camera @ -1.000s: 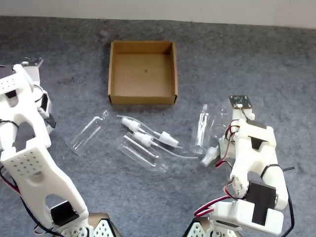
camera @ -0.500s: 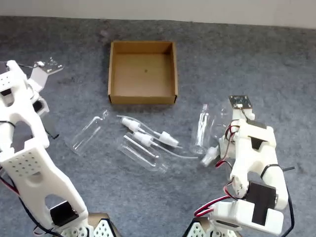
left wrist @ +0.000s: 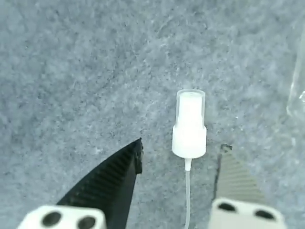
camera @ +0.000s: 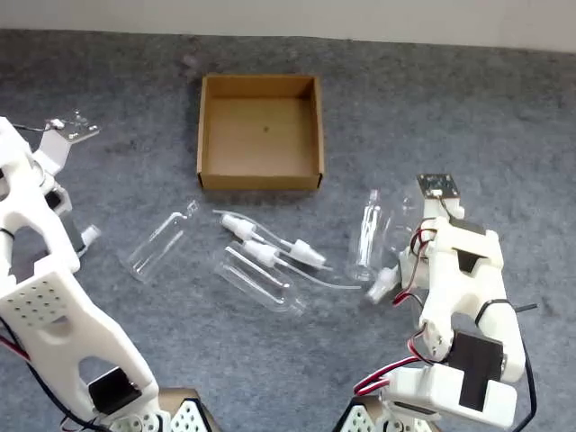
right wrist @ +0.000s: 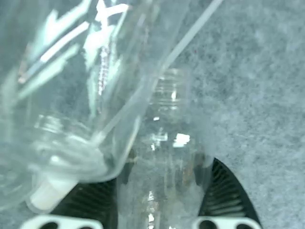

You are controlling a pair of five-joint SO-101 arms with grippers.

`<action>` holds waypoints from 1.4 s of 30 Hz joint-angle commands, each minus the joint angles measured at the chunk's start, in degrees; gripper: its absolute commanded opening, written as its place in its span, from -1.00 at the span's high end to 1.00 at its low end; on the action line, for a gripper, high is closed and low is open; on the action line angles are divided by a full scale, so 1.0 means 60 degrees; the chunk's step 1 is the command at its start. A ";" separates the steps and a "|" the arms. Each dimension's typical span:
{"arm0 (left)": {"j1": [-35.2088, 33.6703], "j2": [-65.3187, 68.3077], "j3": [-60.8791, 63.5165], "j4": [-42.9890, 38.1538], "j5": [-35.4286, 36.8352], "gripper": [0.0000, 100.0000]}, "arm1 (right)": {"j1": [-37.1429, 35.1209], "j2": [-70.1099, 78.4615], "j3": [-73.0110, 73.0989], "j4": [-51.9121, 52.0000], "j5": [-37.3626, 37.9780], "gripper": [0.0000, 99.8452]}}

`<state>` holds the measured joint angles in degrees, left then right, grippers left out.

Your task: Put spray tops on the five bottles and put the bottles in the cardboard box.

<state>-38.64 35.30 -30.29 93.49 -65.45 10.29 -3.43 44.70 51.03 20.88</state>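
Nearest the bases, the right gripper [right wrist: 164,183] was closed on a clear bottle [right wrist: 167,138], one dark jaw against each side of it and the threaded neck pointing away from the wrist. In the high view the right arm [camera: 463,288] covered much of that bottle. Just beside it lay a second bottle [camera: 364,236] on its side, with a white spray top [camera: 382,286] at its nearer end; whether that top sat in the bottle could not be told. Over at the left edge, the left gripper [left wrist: 181,145] was held above the grey carpet [camera: 468,117] with its jaws partly open. A loose spray top [left wrist: 189,125] lay between the tips, touched by neither, its thin tube running back toward the wrist. Toward the middle lay a third bottle [camera: 257,277] and, to its left, a fourth bottle [camera: 160,239], both on their sides. A cluster of three spray tops [camera: 263,253] lay just beyond the third. Farthest off, the cardboard box [camera: 261,181] sat open side up, well apart from both grippers
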 commanded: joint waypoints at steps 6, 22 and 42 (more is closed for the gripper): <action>-0.0242 -0.0388 -0.0418 0.0293 0.0176 0.99 | -0.0447 0.0110 0.0066 0.0051 0.0147 0.79; -0.0667 -0.1004 -0.0784 0.1128 0.3179 0.99 | -0.0432 0.0110 0.0081 0.0051 0.0147 0.79; -0.1971 -0.4359 -0.0886 0.1099 0.4762 0.39 | -0.0447 0.0168 0.0095 0.0037 0.0147 0.79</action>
<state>-48.92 12.35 -33.10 99.56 -37.14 10.29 -3.43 44.70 51.03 20.88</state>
